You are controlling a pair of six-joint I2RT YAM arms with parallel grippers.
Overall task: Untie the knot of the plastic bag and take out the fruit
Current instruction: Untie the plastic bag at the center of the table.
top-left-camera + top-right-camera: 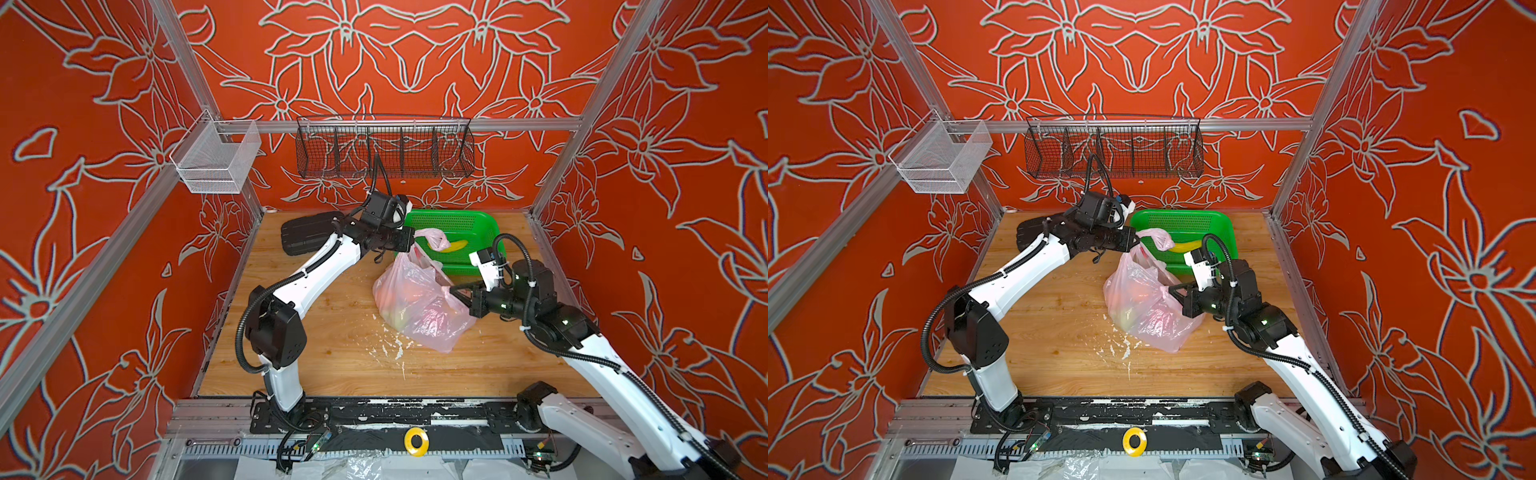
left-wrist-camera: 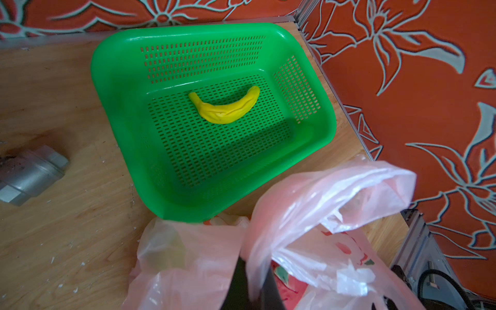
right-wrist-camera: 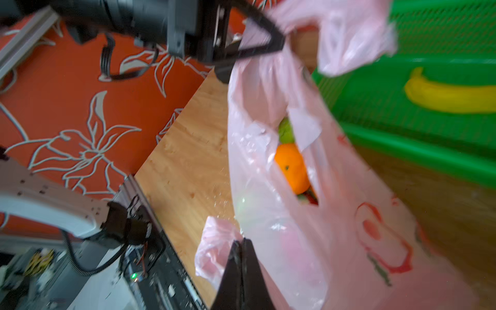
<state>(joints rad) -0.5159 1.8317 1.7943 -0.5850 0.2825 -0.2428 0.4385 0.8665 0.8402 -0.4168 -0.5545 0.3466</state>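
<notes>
- L claw (image 1: 411,243): clenched on one loop handle of the plastic bag (image 1: 419,307), held up at the bag's far side, right by the green basket (image 1: 453,216). The handle's free end flops over the basket.
- R claw (image 1: 451,289): clenched too, pinching a bunch of pink film at the bag's right side, low & close to the bag body. Its wrist view shows film caught btwn the closed jaws.
- Knot: no tied tangle visible anywhere. Handles sit apart, one side per claw, so I judge the untying done or nearly so.
- Bag sits on the bench (image 1: 324,332), mid-right, just in front of the basket. Touching it or not, can't tell.
- Fruit: inside the bag. An orange (image 3: 292,169) & a green fruit (image 3: 285,131) show thru the gap in the mouth; more colour blurs thru the film in both top views.
- Key relation: the mouth slit runs along the line from L claw to R claw, so the bag is strung btwn them. Fruit lies below L claw, just beyond R claw's tips.
- Next, prob.: spread the mouth wider, or one claw lets go & reaches in. R arm is nearer the fruit; L holding high props the mouth.
- Room: open bench left & front of the bag, w/ white crumbs (image 1: 395,349). Far side blocked by the basket w/ a banana (image 1: 453,248) in it. Right side tight: R arm plus the bench edge.
- Risk: thin film may slip or tear; the bag could tip & fruit roll.
</notes>
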